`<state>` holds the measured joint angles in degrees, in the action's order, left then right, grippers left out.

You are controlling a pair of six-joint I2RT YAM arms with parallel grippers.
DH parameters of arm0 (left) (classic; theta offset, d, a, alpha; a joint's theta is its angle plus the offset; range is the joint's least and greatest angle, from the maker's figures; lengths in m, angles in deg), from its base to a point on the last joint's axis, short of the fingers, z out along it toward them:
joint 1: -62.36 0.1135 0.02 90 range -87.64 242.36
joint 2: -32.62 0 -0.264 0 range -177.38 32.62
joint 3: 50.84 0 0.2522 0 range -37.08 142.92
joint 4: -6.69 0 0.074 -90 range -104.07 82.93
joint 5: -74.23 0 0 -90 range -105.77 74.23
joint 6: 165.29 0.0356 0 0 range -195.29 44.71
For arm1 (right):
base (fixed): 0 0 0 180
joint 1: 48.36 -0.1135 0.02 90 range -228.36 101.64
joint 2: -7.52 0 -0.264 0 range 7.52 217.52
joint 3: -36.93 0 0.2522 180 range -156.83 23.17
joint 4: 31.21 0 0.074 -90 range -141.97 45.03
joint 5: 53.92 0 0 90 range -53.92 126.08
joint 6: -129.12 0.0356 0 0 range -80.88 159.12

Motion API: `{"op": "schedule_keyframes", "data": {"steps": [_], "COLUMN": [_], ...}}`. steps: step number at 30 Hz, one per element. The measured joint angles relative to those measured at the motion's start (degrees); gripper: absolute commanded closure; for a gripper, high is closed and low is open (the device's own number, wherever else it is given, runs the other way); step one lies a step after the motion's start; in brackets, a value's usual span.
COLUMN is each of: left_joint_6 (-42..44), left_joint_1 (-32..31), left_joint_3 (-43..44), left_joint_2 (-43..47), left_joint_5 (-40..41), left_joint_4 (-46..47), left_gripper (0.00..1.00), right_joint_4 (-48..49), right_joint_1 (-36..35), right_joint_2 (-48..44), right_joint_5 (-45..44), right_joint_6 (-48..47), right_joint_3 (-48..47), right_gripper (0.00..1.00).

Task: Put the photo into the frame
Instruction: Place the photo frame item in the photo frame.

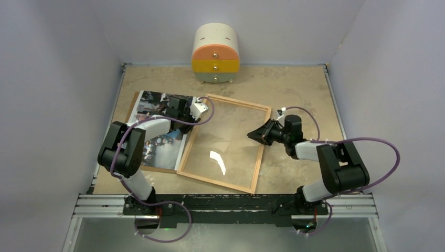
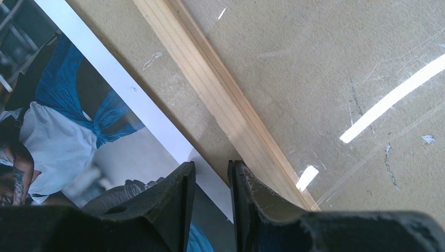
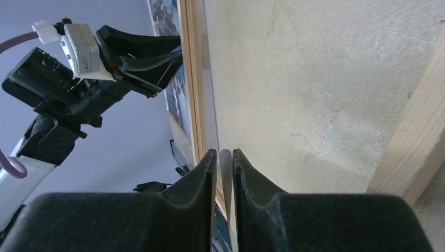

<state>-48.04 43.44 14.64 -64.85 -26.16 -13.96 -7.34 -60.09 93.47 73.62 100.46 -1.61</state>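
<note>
If the left gripper [image 2: 211, 173], jaws slightly spread, shoves the photo [image 2: 68, 131], it may crease against the frame [image 2: 210, 84]. Whether the right gripper [image 3: 224, 157] pinches the pane [image 1: 231, 131], I cannot tell.

On my bench [image 1: 294, 89] I count one photo [image 1: 157, 102], one wooden frame [image 1: 215, 181], one clear pane [image 1: 231, 131], one brown backing board [image 1: 160, 168] and one round cabinet [image 1: 215, 34] with three drawers [image 1: 215, 53].

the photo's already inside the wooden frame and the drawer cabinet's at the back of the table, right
No: the photo lies outside the frame, beside it on the left arm's side, as the top external view shows. The drawer cabinet is at the back of the table.
</note>
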Motion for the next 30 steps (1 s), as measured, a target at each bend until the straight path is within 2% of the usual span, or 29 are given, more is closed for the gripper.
{"op": "schedule_keyframes", "data": {"steps": [5,10,19,25,30], "left_joint_6": [0.0,0.0,0.0,0.0,0.0], "left_joint_1": [0.0,0.0,-0.02,-0.04,-0.09], "left_joint_3": [0.0,-0.09,-0.11,-0.11,-0.11], "left_joint_2": [0.02,0.09,0.11,0.15,0.22], "left_joint_5": [-0.02,-0.02,0.0,0.0,0.0], "left_joint_4": [-0.02,0.04,0.02,-0.04,-0.24], "left_gripper": [0.67,0.67,0.68,0.69,0.69], "right_joint_4": [0.83,1.88,7.04,11.78,11.21], "right_joint_1": [-1.68,-4.48,-5.16,-5.18,-5.2], "right_joint_2": [-0.26,-1.49,-5.77,-3.67,-1.44], "right_joint_5": [0.85,0.87,1.95,2.6,2.51], "right_joint_6": [0.68,0.98,5.42,8.66,8.59], "right_joint_3": [0.0,-0.09,-0.04,0.17,0.2], "right_gripper": [0.92,0.99,0.98,0.98,0.98]}}
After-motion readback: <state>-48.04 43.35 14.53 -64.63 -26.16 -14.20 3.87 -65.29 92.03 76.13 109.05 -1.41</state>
